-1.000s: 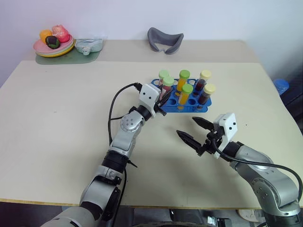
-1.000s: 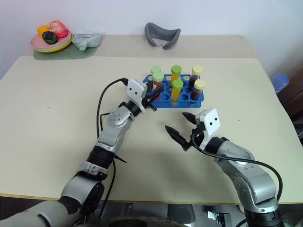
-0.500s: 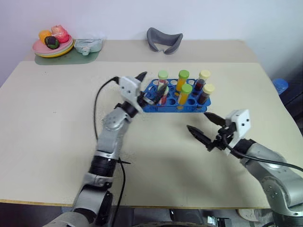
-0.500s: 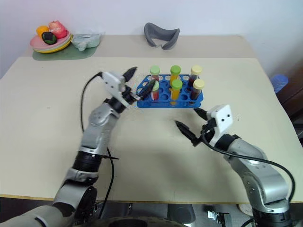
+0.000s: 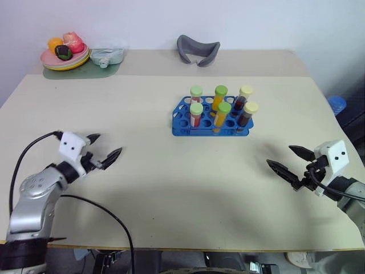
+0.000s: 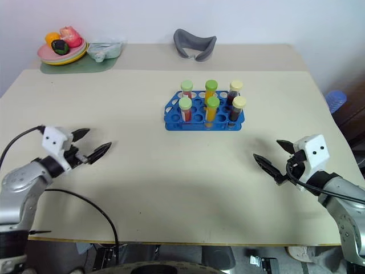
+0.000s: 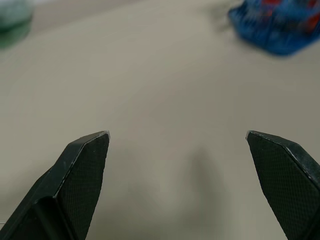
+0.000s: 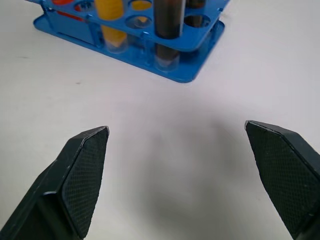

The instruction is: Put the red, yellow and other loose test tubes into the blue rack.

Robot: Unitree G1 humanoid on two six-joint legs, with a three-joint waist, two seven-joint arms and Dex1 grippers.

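Both arms have swung outward since the earlier frames: our left gripper [image 5: 104, 148], which was up at the blue rack [image 5: 211, 117] with a red tube pinched in it, now hangs over the tabletop's left side about midway between the front and back edges, and our right gripper [image 5: 291, 161] has drifted from the middle front out toward the right edge. We see the left fingers spread wide with nothing between them, and the right fingers likewise apart and empty; both wrist views show bare tabletop between the black tips.

We find the blue rack standing a little right of the tabletop's centre, well apart from both grippers. Six capped tubes stand upright in it, in two rows. In the back row we count a red tube with a light-green cap [image 5: 196, 93], a yellow-orange tube with a green cap [image 5: 220, 95] and a dark maroon tube with a pale-yellow cap [image 5: 245, 95]. In the front row stand another red tube [image 5: 196, 113], another yellow-orange tube [image 5: 223, 113] and another dark maroon tube [image 5: 250, 112]. We see no tube lying loose on the table [image 5: 171, 188].

Along the far edge we see a grey curved holder [image 5: 198, 49] behind the rack, and at the far left corner a plate of fruit [image 5: 64, 50] on a green mat [image 5: 85, 68], with a pale crumpled bag [image 5: 107, 55] beside it.
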